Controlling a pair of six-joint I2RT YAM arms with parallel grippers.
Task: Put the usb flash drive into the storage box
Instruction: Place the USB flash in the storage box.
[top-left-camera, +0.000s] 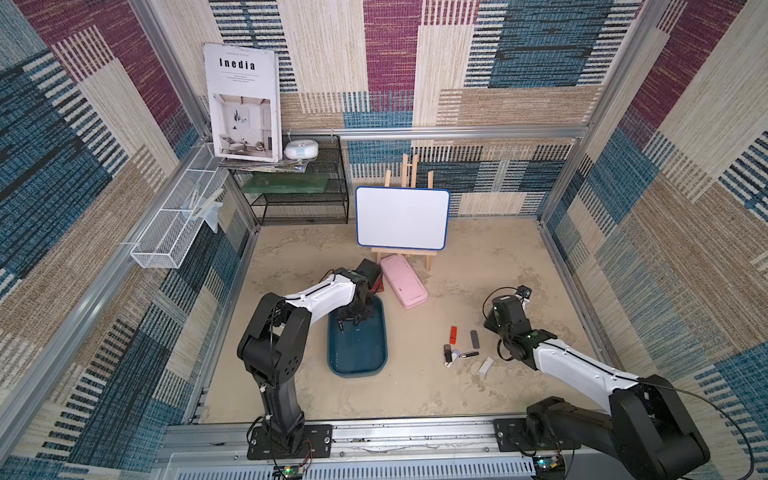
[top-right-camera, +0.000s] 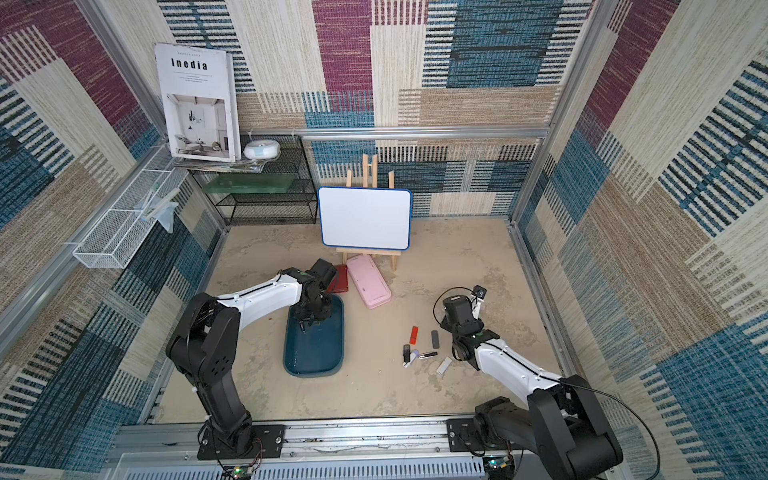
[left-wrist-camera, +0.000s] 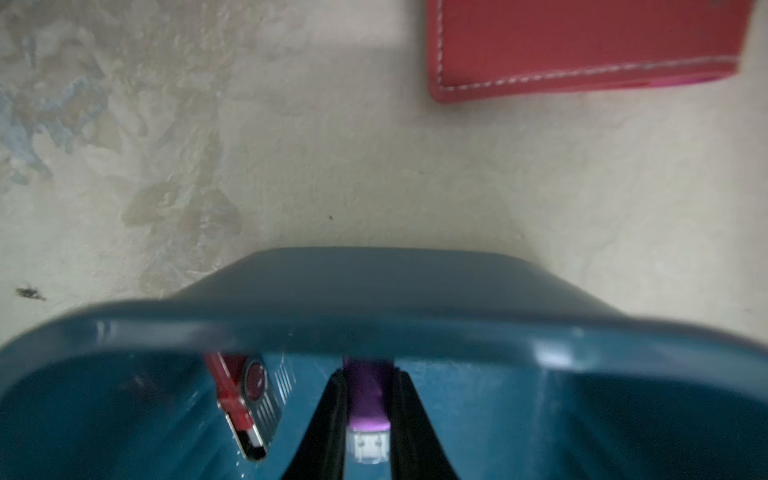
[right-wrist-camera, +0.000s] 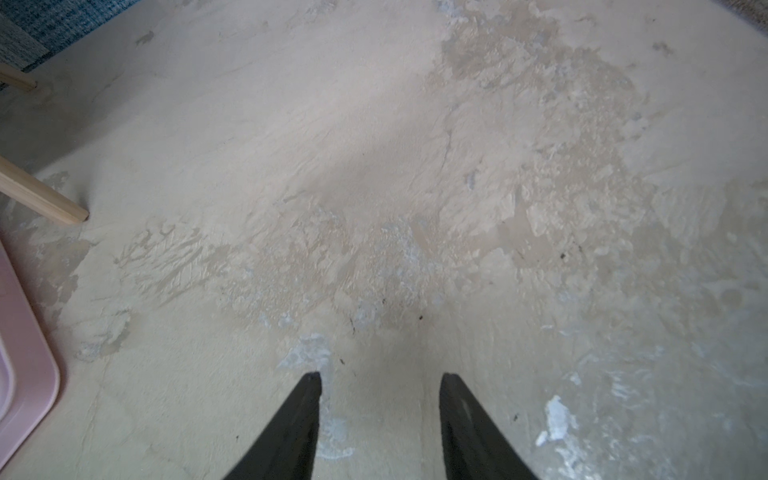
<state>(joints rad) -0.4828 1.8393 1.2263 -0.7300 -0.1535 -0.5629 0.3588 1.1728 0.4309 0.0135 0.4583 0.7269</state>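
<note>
Hanging low over the far half of the box (top-left-camera: 357, 353), the left gripper (top-left-camera: 352, 321) was seen in both top views, but what it held was too small to tell there. The loose drives (top-left-camera: 469, 354) lay on the table (top-left-camera: 415, 395) well apart from the box, near the right arm. In the left wrist view the matter was clear. The left gripper (left-wrist-camera: 370, 374) was closed on a purple drive (left-wrist-camera: 368, 399), with one finger (left-wrist-camera: 332, 415) on each long side and the metal plug toward the camera. The drive was inside the box, below its rim (left-wrist-camera: 374, 328), just above the floor or on it; I could not tell which. A red drive (left-wrist-camera: 239, 390) lay on the floor just beside it, and a wallet (left-wrist-camera: 582, 45) lay outside, beyond the rim. In the right wrist view the right gripper (right-wrist-camera: 380, 378) stood open and empty over bare table, with a pink case (right-wrist-camera: 25, 374) at the edge. The step seemed to be the release. It would be best to part the fingers only a little while low, so that the drive does not bounce or hit the red one, and then to rise straight up past the rim.
</note>
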